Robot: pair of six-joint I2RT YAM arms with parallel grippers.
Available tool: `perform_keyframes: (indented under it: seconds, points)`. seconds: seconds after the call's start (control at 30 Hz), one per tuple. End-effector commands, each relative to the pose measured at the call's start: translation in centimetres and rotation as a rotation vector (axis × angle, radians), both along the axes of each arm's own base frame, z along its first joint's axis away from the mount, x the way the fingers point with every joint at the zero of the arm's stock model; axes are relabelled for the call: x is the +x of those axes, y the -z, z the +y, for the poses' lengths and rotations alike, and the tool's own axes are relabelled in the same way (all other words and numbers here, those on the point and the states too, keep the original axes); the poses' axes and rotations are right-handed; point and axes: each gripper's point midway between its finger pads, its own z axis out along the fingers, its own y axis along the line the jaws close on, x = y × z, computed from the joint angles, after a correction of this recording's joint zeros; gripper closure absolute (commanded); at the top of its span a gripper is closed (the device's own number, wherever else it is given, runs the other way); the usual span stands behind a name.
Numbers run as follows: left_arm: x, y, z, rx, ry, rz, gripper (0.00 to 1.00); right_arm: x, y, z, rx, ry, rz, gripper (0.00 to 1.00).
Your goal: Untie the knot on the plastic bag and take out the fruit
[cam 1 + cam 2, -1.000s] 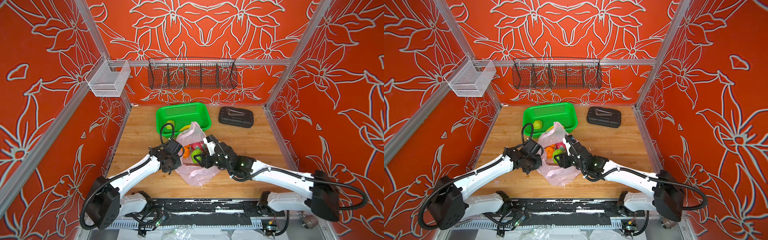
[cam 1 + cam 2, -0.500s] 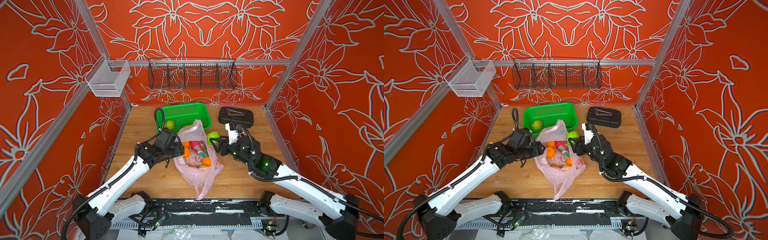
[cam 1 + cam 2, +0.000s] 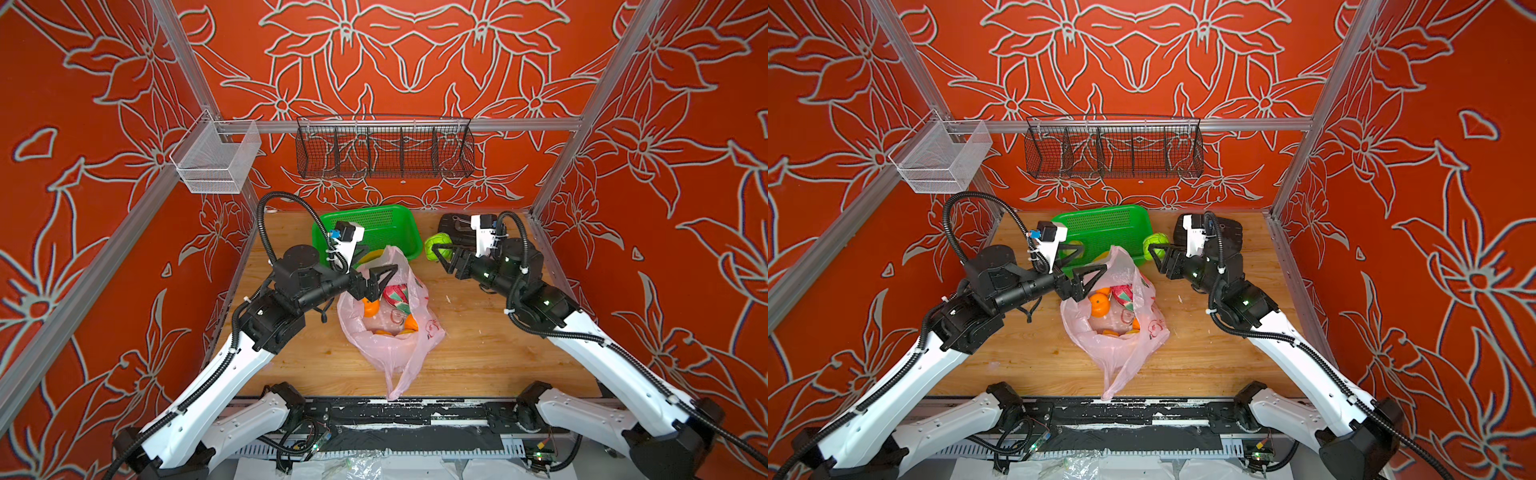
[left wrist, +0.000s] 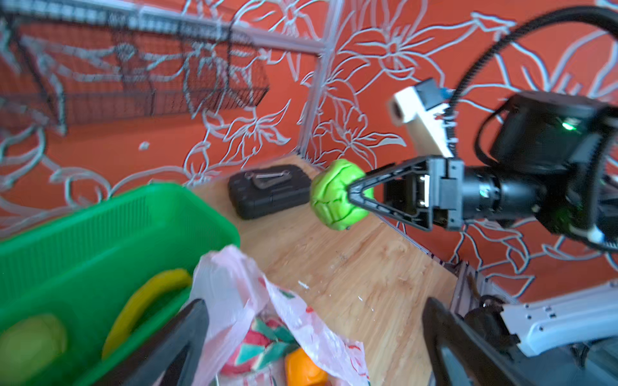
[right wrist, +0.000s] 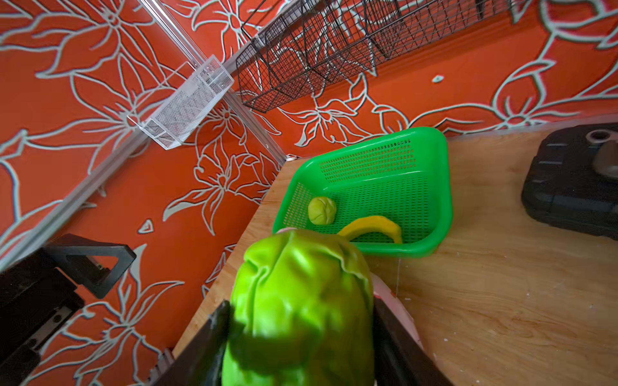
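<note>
pink bag (image 3: 390, 345) lay open mid table (image 3: 478, 345), no knot seen, oranges (image 3: 1099, 305) inside. right fingers (image 4: 356, 197) pinched a green fruit (image 3: 436, 245) beside the basket (image 3: 386, 222); left fingers (image 3: 382, 272) spread wide over the bag mouth. step: unloading fruit. next probably: drop it into the basket.

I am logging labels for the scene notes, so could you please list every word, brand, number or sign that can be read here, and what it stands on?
No text can be read in any view.
plastic bag: red printed marks, too crumpled and small to read.
black case: no lettering can be made out; the view is blurred.
</note>
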Motion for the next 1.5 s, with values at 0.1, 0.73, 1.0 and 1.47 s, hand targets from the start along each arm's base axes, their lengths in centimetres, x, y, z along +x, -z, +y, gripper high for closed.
perform_keyframes:
  seconds: [0.1,0.73,1.0,1.47]
  points:
    - [-1.3,-1.3,-4.9,0.202,0.307,-0.512,0.01,-1.8,-2.4,0.8,0.158,-0.129,0.071,0.58]
    - [3.6,0.9,-11.0,0.261,0.439,-0.507,0.36,-3.4,-3.7,2.0,0.215,-0.251,0.042,0.59]
    - [4.3,1.9,-10.9,0.288,0.42,-0.446,0.52,-3.1,-3.9,2.0,0.224,-0.246,0.034,0.48]
    - [13.7,-0.5,-2.3,0.037,-0.207,-0.04,0.63,-2.4,-2.5,-3.7,0.211,0.084,-0.036,0.03]
